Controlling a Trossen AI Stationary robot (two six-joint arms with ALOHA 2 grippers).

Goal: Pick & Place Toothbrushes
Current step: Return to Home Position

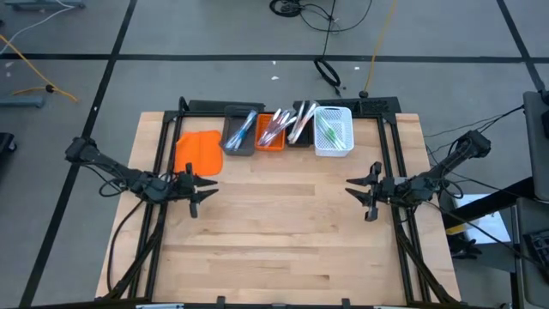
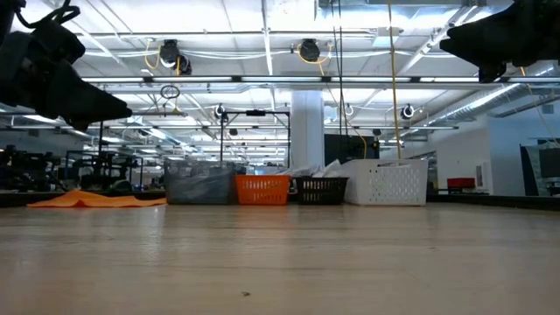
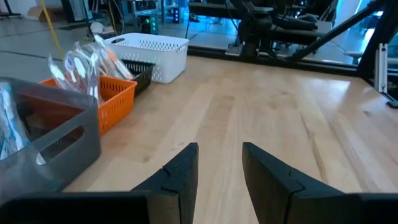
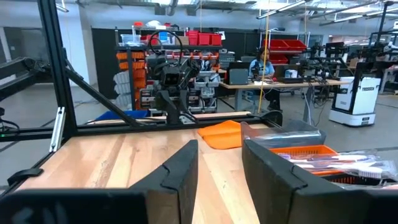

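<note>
now, seen from above, the toothbrushes (image 1: 273, 129) lie sorted in four small bins in a row at the table's (image 1: 283, 240) twelve o'clock edge: grey bin (image 1: 238, 151), orange bin (image 1: 271, 147), black bin (image 1: 299, 141), white bin (image 1: 333, 152). the left gripper (image 1: 190, 187) hovers at nine o'clock, fingers apart, holding nothing. the right gripper (image 1: 364, 193) hovers at three o'clock, likewise apart and empty. the risk looks small: a low swing toward twelve could clip a bin wall or the brush ends poking above the rims. the centre and six o'clock half show bare wood, and dark frame rails (image 1: 160, 154) run along both side edges.
</note>
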